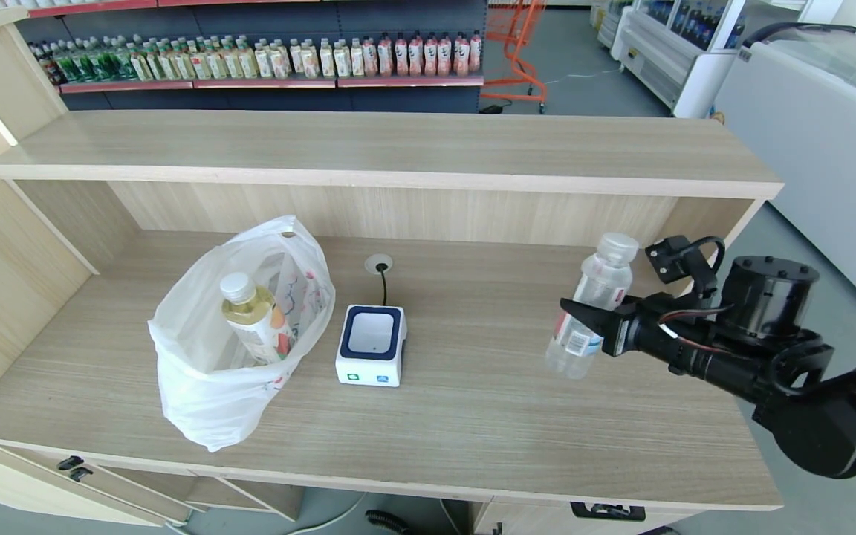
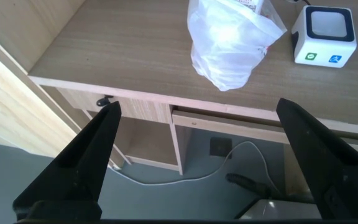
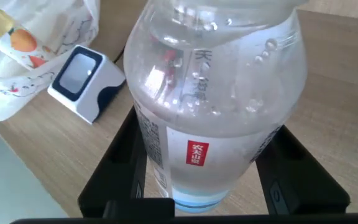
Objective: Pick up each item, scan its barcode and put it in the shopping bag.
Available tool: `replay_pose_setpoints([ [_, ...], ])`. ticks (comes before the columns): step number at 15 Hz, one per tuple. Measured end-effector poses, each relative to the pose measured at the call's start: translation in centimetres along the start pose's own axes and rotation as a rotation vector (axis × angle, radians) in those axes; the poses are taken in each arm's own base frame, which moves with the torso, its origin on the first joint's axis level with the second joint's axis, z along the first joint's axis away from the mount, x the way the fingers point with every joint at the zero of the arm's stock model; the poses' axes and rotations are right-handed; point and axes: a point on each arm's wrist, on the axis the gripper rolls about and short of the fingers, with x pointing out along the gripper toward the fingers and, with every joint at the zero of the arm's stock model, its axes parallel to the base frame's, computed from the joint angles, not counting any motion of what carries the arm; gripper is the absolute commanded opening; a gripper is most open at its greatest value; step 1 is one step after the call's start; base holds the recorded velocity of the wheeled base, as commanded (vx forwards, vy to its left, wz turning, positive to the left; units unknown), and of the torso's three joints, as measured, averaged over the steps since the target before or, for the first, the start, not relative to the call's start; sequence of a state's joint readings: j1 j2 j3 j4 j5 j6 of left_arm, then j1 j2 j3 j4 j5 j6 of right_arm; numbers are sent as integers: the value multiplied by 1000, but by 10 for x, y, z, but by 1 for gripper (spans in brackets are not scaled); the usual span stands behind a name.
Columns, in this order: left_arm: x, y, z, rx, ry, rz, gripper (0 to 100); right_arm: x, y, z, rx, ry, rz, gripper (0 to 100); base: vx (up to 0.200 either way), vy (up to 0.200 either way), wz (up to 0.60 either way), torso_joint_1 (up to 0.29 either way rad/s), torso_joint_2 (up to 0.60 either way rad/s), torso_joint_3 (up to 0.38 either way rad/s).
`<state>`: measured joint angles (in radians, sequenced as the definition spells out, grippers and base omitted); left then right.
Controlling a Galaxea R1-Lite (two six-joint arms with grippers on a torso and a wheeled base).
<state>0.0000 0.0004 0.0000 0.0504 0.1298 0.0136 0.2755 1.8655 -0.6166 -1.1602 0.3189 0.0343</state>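
Note:
A clear water bottle (image 1: 591, 312) with a white cap is held above the right part of the counter, tilted slightly, with my right gripper (image 1: 590, 321) shut on its middle; the right wrist view looks along the bottle (image 3: 216, 106) between the black fingers (image 3: 114, 174). The white and blue barcode scanner (image 1: 372, 344) sits mid-counter, to the left of the bottle. A white shopping bag (image 1: 238, 334) stands left of the scanner with a yellowish drink bottle (image 1: 253, 316) inside. My left gripper (image 2: 197, 162) hangs open below the counter's front edge, off the bag's side.
The wooden counter (image 1: 472, 401) has a raised back shelf (image 1: 368, 148) and side walls. The scanner's cable runs to a grommet (image 1: 378, 263) behind it. Drawers (image 2: 229, 127) sit under the counter front. Store shelves with drinks and freezers stand beyond.

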Motion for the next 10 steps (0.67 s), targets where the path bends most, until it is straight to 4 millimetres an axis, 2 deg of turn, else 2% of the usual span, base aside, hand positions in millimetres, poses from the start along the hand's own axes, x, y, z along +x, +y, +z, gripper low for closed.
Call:
replay_pose_setpoints([
  [3,0,0,0,0,0,0,100,-20,13,26,98,-43,201,0,0,0,0,0,0,0],
  [7,0,0,0,0,0,0,100,-45,57,48,197,15,380,0,0,0,0,0,0,0],
  [10,0,0,0,0,0,0,100,-62,91,62,197,6,507,0,0,0,0,0,0,0],
])
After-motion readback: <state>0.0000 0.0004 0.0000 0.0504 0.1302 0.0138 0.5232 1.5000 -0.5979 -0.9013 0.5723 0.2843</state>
